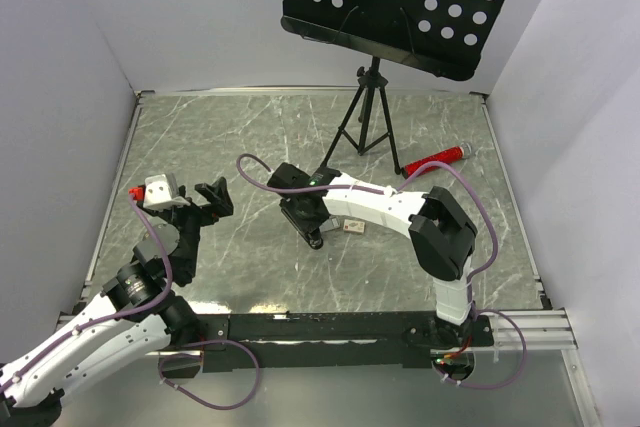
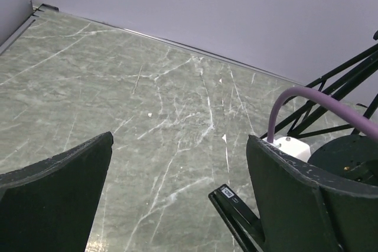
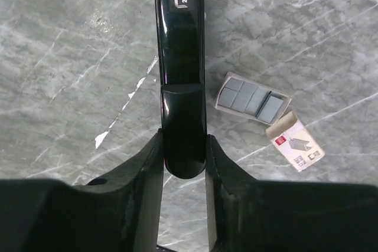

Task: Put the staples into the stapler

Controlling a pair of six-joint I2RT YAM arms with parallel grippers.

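Observation:
The black stapler [image 1: 304, 224] lies on the marbled table near the middle. My right gripper [image 1: 298, 199] is shut on its rear end; in the right wrist view the stapler [image 3: 180, 57] runs straight away from the closed fingers [image 3: 147, 169]. The staples [image 3: 251, 98] are grey strips in a small open tray just right of the stapler, with the tan-and-white box sleeve [image 3: 295, 143] beside it. My left gripper [image 1: 203, 202] is open and empty, to the left of the stapler. The stapler's front tip [image 2: 233, 205] shows in the left wrist view, near the right finger [image 2: 289, 193].
A black tripod [image 1: 365, 122] holding a perforated music-stand desk [image 1: 400, 2] stands at the back centre. A red-handled tool [image 1: 436, 159] lies at the back right. White walls enclose the table on three sides.

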